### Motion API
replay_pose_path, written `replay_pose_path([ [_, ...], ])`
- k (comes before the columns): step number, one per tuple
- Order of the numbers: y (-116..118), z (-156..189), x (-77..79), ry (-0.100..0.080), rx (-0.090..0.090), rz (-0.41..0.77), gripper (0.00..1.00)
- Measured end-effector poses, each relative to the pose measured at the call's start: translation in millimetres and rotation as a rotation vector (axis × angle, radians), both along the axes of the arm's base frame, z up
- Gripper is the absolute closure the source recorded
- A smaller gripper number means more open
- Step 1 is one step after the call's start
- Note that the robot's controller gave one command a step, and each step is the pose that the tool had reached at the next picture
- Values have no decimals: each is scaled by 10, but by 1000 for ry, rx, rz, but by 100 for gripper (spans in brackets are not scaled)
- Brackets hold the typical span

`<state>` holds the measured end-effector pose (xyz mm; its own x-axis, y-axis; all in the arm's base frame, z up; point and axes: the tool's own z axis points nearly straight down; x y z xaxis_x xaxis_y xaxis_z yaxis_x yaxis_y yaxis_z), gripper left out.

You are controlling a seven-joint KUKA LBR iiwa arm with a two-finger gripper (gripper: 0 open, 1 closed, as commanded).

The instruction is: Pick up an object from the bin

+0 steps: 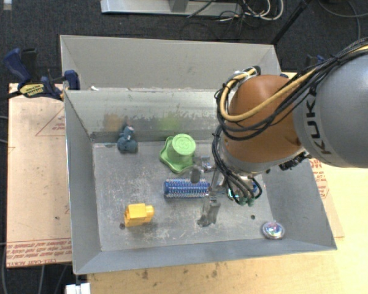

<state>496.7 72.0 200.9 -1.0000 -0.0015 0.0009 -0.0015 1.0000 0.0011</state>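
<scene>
On my screen the arm (349, 115) reached into the bin (80, 182) from the right, its orange cover (260, 124) wrapped in cables and hanging over the right half of the floor. Below the cover the gripper (203, 193) was down near the middle of the bin floor. Its fingers (209, 213) looked released and spread: I saw one just beside the base of a green cup, the other angled toward the front wall. Between them lay the right end of a blue ridged bar (185, 188), flat on the floor with its length running left to right. I could not see either finger pressing on it.

The green cup (179, 150) sat upside down, just behind the bar and close to the back wall. A yellow block (138, 214) lay well to the left of the gripper, nearer the front wall. A small blue-grey lump (127, 141) rested at the foot of the back wall toward the left corner. A shiny round piece (273, 229) lay alone near the front right corner, apart from everything else.
</scene>
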Motion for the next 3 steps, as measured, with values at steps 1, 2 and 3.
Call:
replay_pose_path([
  [1, 7, -1352, 651, 0, 1, -32, 0],
  [2, 1, -1315, 647, -1, 1, -35, 100],
  [3, -27, 88, 429, -9, 2, -37, 100],
])
